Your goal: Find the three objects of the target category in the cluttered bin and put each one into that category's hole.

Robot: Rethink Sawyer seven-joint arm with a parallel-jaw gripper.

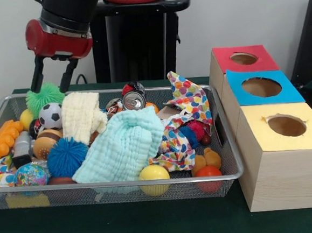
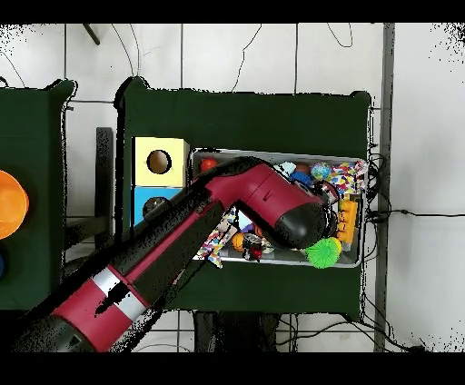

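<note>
From the front, the robot's black two-fingered hand (image 1: pixel 54 76) hangs released and empty just above the fuzzy green spiky ball (image 1: pixel 44 96) at the far left corner of the silver wire-mesh bin (image 1: pixel 229 143), which is full of toys and cloths. Beside the bin stand three wooden boxes with round holes, topped red (image 1: pixel 243 59), blue (image 1: pixel 262 87) and yellow (image 1: pixel 285 126). From overhead, the red and black arm (image 2: pixel 191 241) crosses the bin and hides the hand, and the green ball (image 2: pixel 323 251) shows beside its end.

Green table (image 1: pixel 127 226) bears mesh bin (image 1: pixel 119 192), apparently three boxes (image 1: pixel 281 160).
</note>
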